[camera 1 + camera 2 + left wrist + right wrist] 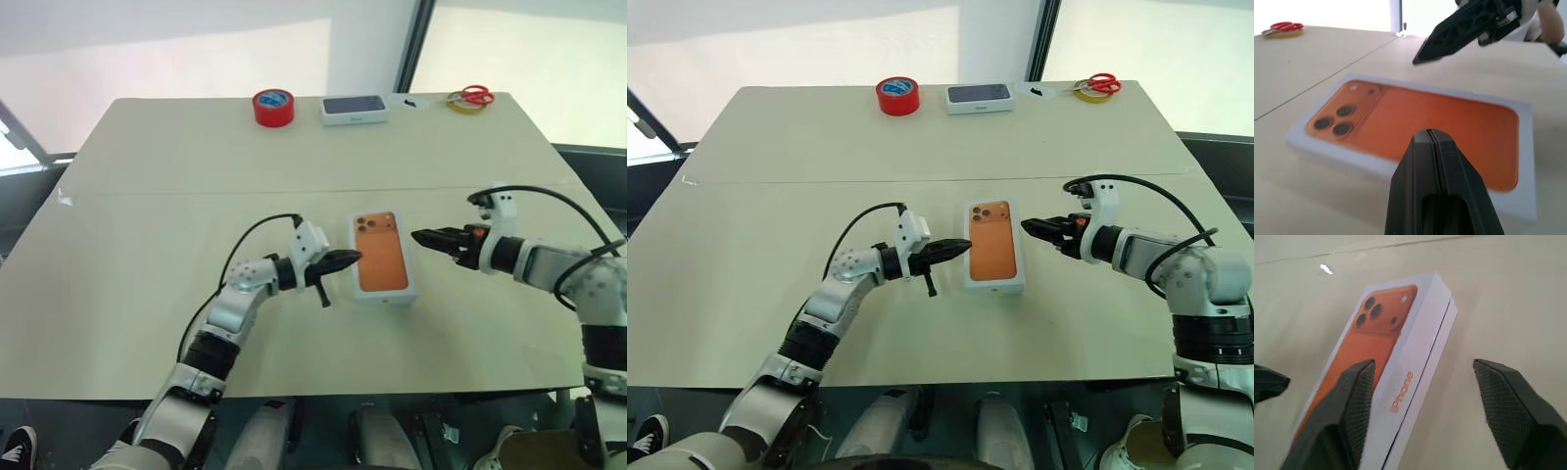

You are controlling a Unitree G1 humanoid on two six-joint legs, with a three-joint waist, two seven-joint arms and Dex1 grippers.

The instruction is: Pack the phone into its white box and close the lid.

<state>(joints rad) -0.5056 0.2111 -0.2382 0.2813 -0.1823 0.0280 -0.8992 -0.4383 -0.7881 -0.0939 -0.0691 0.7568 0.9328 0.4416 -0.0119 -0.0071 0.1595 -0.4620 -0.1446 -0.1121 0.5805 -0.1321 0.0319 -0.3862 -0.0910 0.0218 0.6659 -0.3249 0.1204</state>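
Observation:
The white box (pixel 384 297) lies closed at the middle of the table. Its lid (pixel 382 257) is on it and bears an orange phone picture with three lenses; orange lettering runs along the lid's side (pixel 1400 392). The phone itself is hidden. My left gripper (pixel 351 259) is shut, level, with its tip just beside the box's left edge. To the right of the box, my right gripper (pixel 421 237) is open, a little apart from it and pointing at it. Nothing is between its fingers (pixel 1508 401).
Along the table's far edge stand a red tape roll (pixel 273 107), a dark-topped white box (pixel 354 109), and red-handled scissors (pixel 477 95) on a yellow roll. A seam crosses the tabletop (pixel 196 191) behind the box.

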